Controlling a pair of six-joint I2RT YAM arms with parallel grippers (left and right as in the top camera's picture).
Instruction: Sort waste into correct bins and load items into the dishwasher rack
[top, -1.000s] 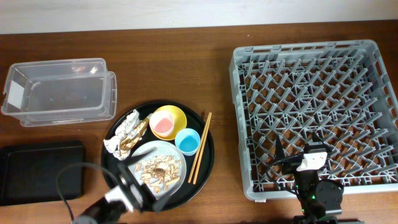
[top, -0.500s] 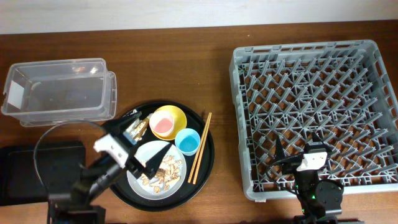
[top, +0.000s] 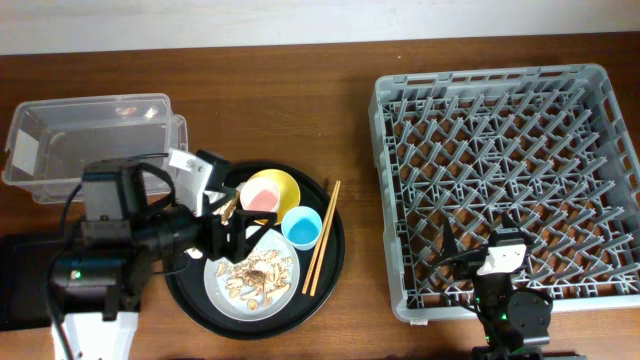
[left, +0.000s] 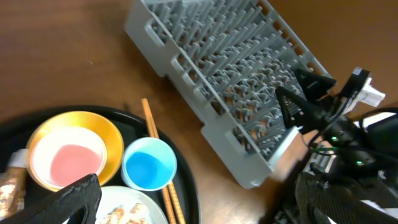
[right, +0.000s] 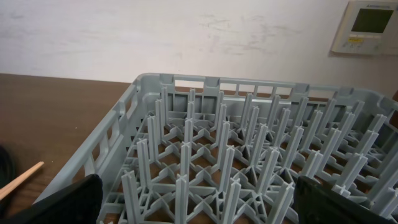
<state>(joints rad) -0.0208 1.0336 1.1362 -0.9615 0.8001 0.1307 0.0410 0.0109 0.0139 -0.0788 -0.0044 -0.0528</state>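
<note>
While the right arm sat put at the rack's (top: 500, 130) near edge, the left arm had swung up from the table's front-left, over the round tray's (top: 335, 255) left side. On that tray: yellow bowl (top: 283, 184) w/ the pink cup (top: 260, 202) inside, blue cup (top: 301, 227), plate (top: 222, 290) of scraps (top: 258, 272), chopsticks (top: 322, 238), wrapper (top: 226, 208). Clear tub (top: 90, 150) stood back-left; black bin (top: 25, 290) was mostly hidden under the arm. Left pincer (top: 248, 235) was spread wide, gripping nothing, over the plate's far edge, bowl and blue cup just beside. Right pincer (top: 481, 243) also gaped, empty, above the rack's pegs.
</note>
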